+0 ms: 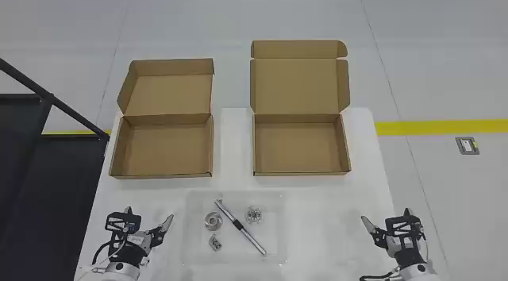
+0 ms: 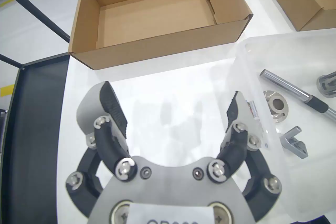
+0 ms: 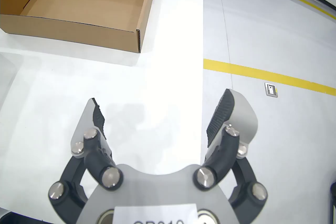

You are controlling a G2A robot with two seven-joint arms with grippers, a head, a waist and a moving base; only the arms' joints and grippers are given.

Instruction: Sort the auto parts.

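A clear plastic tray (image 1: 234,197) at the table's near middle holds a metal rod with a black grip (image 1: 240,224), a round flange (image 1: 211,220), a small grey bracket (image 1: 214,240) and a short cylindrical fitting (image 1: 253,215). Left of the tray my left gripper (image 1: 147,221) (image 2: 172,88) stands open and empty over bare table; its wrist view shows the rod (image 2: 288,89), flange (image 2: 278,105), bracket (image 2: 294,142) and fitting (image 2: 326,84). To the tray's right, my right gripper (image 1: 387,221) (image 3: 160,95) is open, holding nothing, near the table's right edge.
Two open, empty cardboard boxes stand behind the tray: the left box (image 1: 159,175) (image 2: 162,43) and the right box (image 1: 302,173) (image 3: 68,30), lids folded back. A black surface (image 1: 40,194) adjoins the table's left side.
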